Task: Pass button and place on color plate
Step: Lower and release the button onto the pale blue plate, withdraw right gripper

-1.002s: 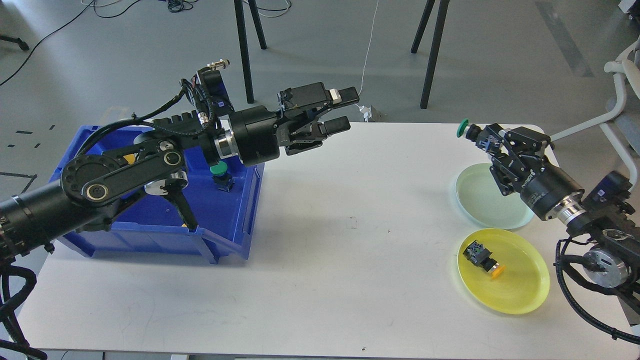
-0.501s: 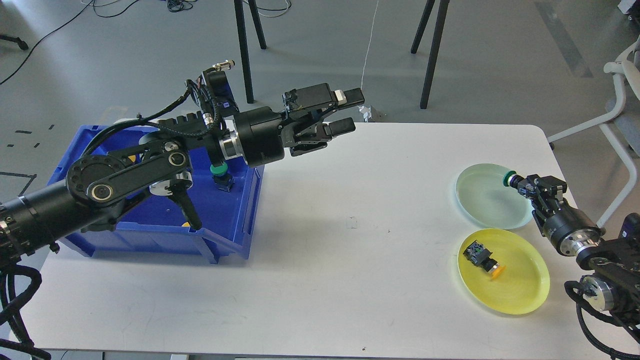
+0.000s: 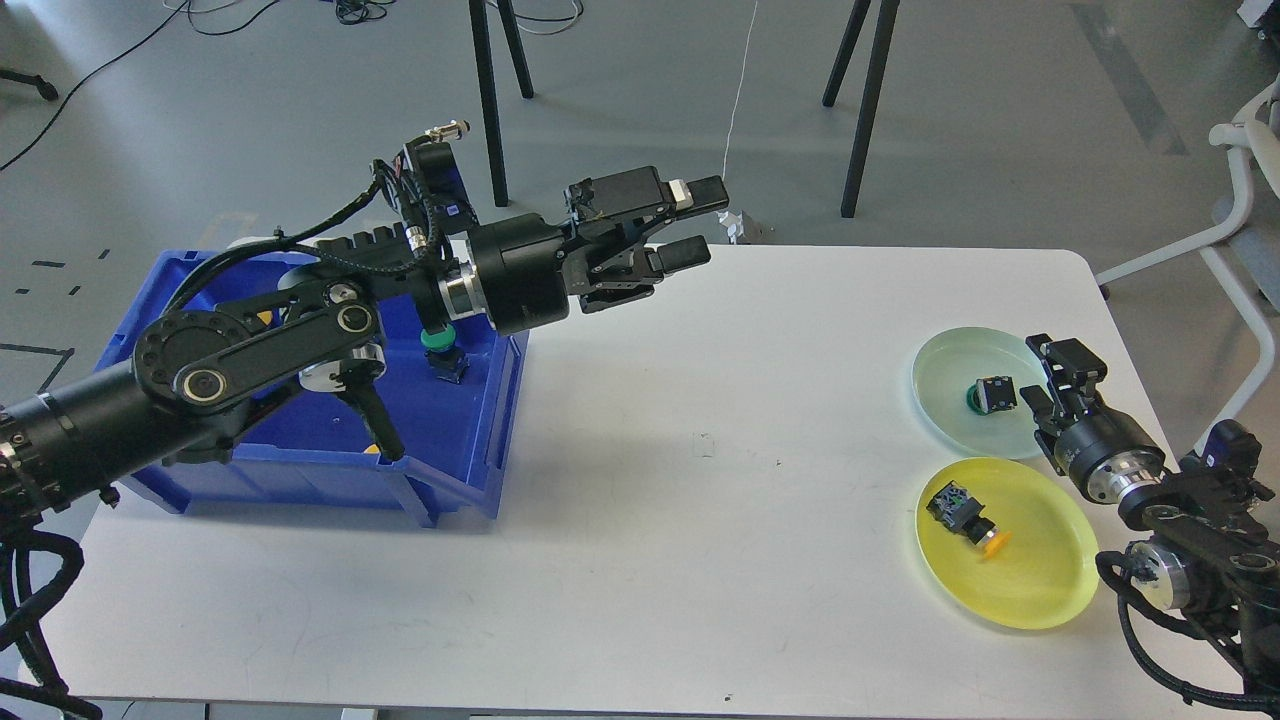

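Note:
A green-capped button [image 3: 990, 395] lies on the pale green plate [image 3: 940, 350] at the right of the table. My right gripper [image 3: 1048, 376] is just to the right of it, over the plate's right rim, open and empty. A yellow-capped button [image 3: 965, 512] lies on the yellow plate [image 3: 1050, 575] in front. My left gripper [image 3: 697, 222] is open and empty, held above the table's back edge in the middle. Another green-capped button [image 3: 440, 350] stands in the blue bin [image 3: 300, 470] under my left arm.
The blue bin sits at the table's left side, and my left arm crosses over it. The two plates are close together near the right edge. Stand legs and a white cable [image 3: 738, 110] are on the floor behind the table.
My right gripper came down from above the table's back right to the pale green plate, let go of the green button there and drew back slightly. My left arm has hardly moved.

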Robot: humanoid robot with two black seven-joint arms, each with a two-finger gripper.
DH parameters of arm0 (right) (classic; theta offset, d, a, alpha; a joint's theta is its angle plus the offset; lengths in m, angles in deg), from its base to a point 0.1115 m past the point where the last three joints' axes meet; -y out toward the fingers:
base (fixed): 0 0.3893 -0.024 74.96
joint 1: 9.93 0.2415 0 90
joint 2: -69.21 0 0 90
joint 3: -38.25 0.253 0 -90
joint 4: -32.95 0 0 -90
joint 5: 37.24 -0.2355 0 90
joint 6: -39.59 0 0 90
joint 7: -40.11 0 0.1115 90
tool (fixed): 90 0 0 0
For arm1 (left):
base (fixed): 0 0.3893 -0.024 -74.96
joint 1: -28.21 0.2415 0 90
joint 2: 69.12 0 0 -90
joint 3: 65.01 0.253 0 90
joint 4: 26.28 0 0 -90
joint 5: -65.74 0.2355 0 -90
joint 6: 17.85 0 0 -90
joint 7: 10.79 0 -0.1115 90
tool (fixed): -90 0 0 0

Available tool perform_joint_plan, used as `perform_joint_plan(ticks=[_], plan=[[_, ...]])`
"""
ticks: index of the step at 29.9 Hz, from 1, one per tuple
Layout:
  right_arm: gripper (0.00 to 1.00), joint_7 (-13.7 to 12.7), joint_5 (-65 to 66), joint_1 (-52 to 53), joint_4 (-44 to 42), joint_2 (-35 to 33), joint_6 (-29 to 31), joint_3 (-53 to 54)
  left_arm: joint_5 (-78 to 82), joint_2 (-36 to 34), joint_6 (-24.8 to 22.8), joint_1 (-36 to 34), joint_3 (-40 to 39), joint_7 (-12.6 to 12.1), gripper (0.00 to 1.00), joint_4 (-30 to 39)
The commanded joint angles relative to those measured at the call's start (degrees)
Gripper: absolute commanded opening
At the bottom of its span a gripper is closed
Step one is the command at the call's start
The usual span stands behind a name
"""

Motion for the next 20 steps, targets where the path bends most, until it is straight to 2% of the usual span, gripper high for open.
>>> perform_joint_plan(ticks=[1,3,6,10,12,14,18,20], plan=[[0.86,0.00,-0.09,-0.36,6.28,-3.75,0.43,5.52,-0.52,-0.18,0.40,0.24,-0.46,0.00,0.86,-0.01],[0.88,0.00,-0.09,-0.45,12.25,-5.95,1.22,9.82,-2.97,-0.18,0.84,0.68,-1.86,0.00,0.87,-0.27],[0.95,0.00,-1.49,-0.71,22.26,-9.11,3.41,18.51,-9.90,-0.62,1.72,2.17,-4.50,0.00,0.88,-3.86],[0.99,0.00,-5.88,-0.71,32.30,-9.30,6.75,28.64,-14.49,-3.07,1.64,2.62,-5.82,0.00,0.91,-5.72],[0.99,0.00,-7.20,0.25,34.15,-8.59,8.43,29.71,-17.29,-5.27,0.06,3.05,-8.01,0.00,0.91,-5.37],[0.99,0.00,-8.00,1.57,34.25,-7.37,10.01,29.27,-20.72,-6.50,-3.95,4.72,-10.56,0.00,0.92,-5.19],[0.99,0.00,-8.26,1.93,35.73,-6.13,10.45,29.27,-25.04,-7.21,-3.95,9.20,-17.41,0.00,0.94,-5.54],[0.99,0.00,-8.18,1.58,38.01,-6.57,10.28,29.44,-24.96,-7.21,-3.95,10.52,-17.87,0.00,0.94,-5.45]])
